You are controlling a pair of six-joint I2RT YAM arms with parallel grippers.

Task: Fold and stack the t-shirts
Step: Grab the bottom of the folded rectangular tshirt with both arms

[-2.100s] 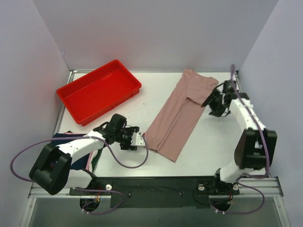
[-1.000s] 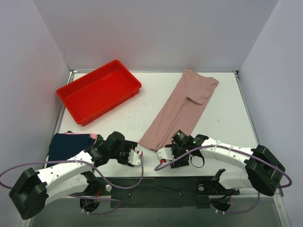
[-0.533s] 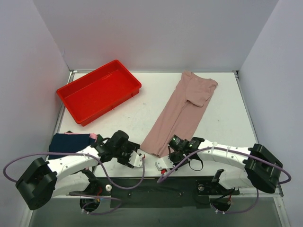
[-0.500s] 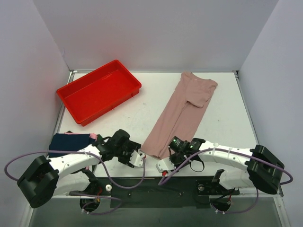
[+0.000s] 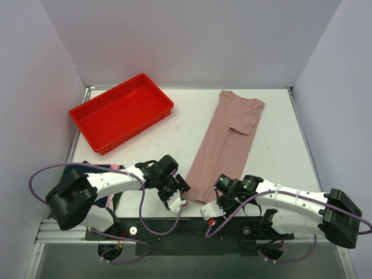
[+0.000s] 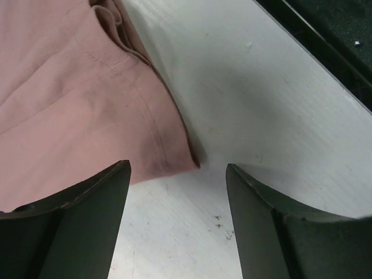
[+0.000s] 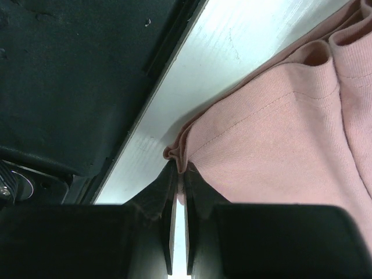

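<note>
The dusty-pink t-shirt [image 5: 228, 139] lies as a long folded strip, running from the far right of the table down to the near edge. My right gripper [image 5: 213, 210] is shut on the strip's near hem, and the right wrist view shows the cloth [image 7: 279, 116] bunched between the closed fingertips [image 7: 179, 174]. My left gripper [image 5: 178, 201] is open beside the strip's near-left corner. In the left wrist view that corner [image 6: 174, 157] lies just ahead of the spread fingers [image 6: 87, 221], untouched. The navy t-shirt [image 5: 106, 201] is mostly hidden under my left arm.
A red tray [image 5: 122, 111] stands at the far left. The table's near edge and a black rail [image 5: 192, 226] run just behind both grippers. White tabletop [image 5: 273, 151] shows to the right of the pink strip.
The right gripper shut on the pink hem and drew the shirt toward the near edge, straightening it. The left gripper moved right to the shirt's near-left corner and stayed open.
</note>
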